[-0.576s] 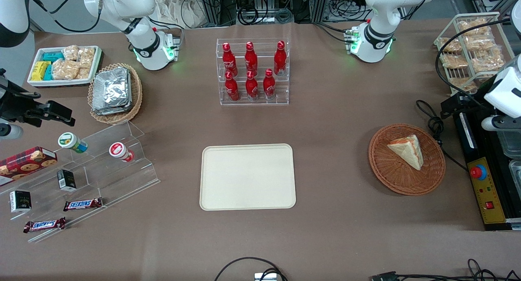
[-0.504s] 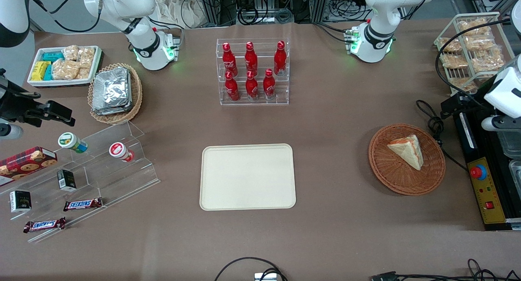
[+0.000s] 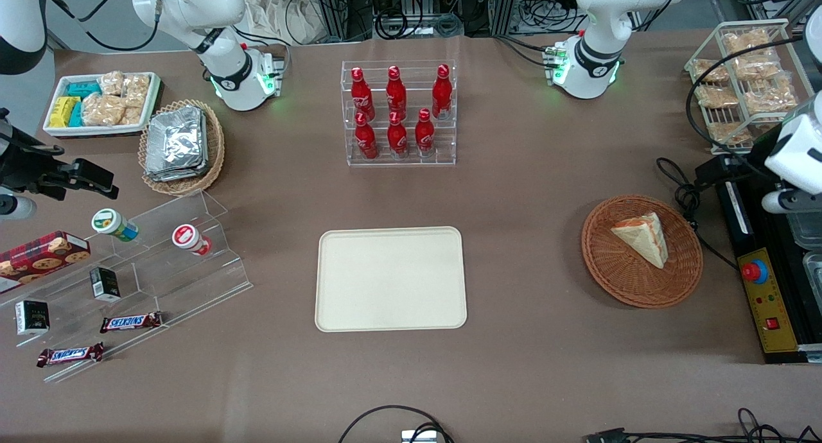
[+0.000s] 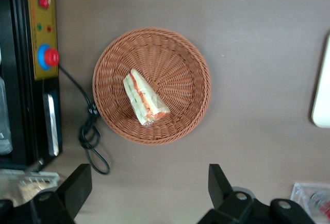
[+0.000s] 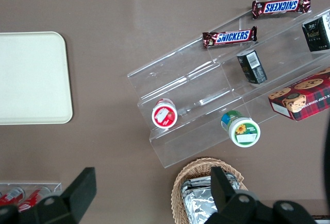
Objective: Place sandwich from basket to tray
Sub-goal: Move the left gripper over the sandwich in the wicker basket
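The sandwich, a pale wedge with red and orange filling, lies in the round reddish-brown basket toward the working arm's end of the table. It also shows in the left wrist view, inside the basket. The cream tray lies flat at mid-table, with nothing on it; its edge shows in the left wrist view. My left gripper hangs high above the table beside the basket, farther from the front camera than the sandwich. Its fingers are wide apart and hold nothing.
A black control box with a red button and a coiled cable lie beside the basket. A wire rack of bagged snacks stands near the working arm. A clear rack of red bottles stands farther from the front camera than the tray.
My left gripper and wrist have shifted slightly in the front view. The sandwich, basket and tray have not moved.
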You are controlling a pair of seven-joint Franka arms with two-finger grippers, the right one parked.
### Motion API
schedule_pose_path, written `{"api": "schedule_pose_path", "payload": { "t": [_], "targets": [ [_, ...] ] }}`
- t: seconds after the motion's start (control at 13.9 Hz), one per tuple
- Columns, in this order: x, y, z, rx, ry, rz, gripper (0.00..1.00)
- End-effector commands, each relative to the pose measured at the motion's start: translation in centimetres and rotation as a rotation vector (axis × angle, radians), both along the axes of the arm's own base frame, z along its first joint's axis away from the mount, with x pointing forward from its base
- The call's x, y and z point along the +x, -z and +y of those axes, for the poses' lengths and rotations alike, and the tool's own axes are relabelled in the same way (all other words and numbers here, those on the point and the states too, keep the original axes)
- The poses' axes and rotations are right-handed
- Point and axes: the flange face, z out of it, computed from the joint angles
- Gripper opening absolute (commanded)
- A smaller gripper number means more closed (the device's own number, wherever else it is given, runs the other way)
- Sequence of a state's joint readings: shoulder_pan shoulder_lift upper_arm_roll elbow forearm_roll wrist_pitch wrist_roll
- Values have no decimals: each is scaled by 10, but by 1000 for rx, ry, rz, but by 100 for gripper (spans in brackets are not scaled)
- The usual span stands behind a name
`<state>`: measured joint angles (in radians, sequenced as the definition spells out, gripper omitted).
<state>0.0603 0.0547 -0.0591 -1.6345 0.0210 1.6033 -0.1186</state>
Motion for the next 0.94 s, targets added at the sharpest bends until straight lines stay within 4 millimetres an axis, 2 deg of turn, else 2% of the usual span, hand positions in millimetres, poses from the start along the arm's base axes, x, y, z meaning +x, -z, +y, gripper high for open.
{"api": "schedule_pose_path", "payload": {
  "t": [0.0,0.14,0.43,0.65,0.86],
  "targets": [
    [6,32,0,30,-144,-3,100],
    [-1,59,0,36,-214,-18,100],
    [-19,127,2,43,-354,-38,100],
    [-32,171,13,45,-451,-47,100],
    [-43,202,32,42,-497,-60,100]
  ]
}}
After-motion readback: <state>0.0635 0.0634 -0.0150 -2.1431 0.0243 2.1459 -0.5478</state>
